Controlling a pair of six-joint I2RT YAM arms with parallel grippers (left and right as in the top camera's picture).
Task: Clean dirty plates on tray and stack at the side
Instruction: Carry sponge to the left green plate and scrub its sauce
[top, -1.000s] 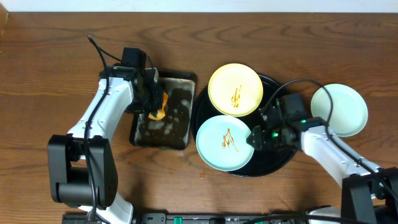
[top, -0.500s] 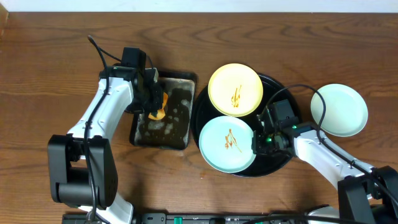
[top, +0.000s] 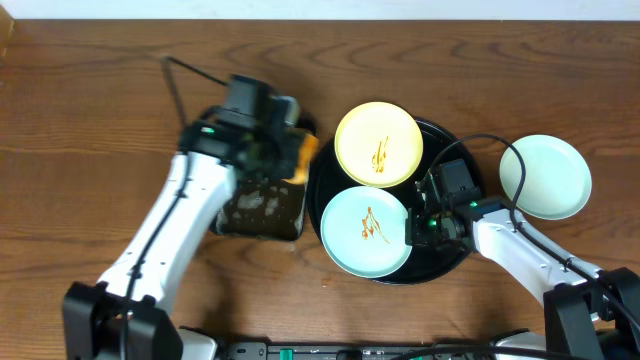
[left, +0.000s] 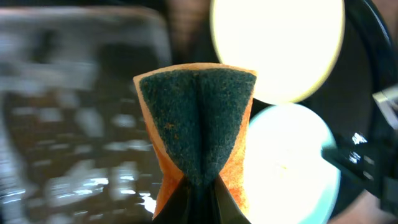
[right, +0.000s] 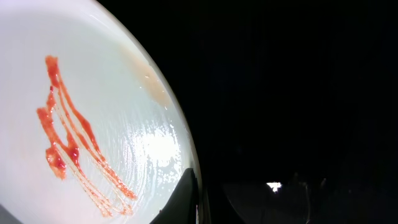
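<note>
The black tray (top: 452, 262) holds two dirty plates: a pale yellow one (top: 378, 143) at the back and a mint-green one (top: 365, 230) at the front, both with sauce squiggles. My right gripper (top: 412, 228) is shut on the mint-green plate's right rim; the wrist view shows the red-streaked plate (right: 74, 124) pinched at its edge by the gripper (right: 198, 190). My left gripper (top: 285, 150) is shut on an orange sponge (top: 305, 155) with a dark green face (left: 196, 118), hanging at the tray's left edge. Both plates, yellow (left: 277, 43) and mint-green (left: 289, 168), lie just beyond it.
A wet rectangular metal pan (top: 262, 208) lies left of the tray, under the left arm. A mint-green plate (top: 545, 177) with no sauce showing sits on the wooden table right of the tray.
My left arm has lifted the sponge out of the pan and swung it right to the tray's edge. The right gripper slid onto the mint-green plate's rim and shut on it.
</note>
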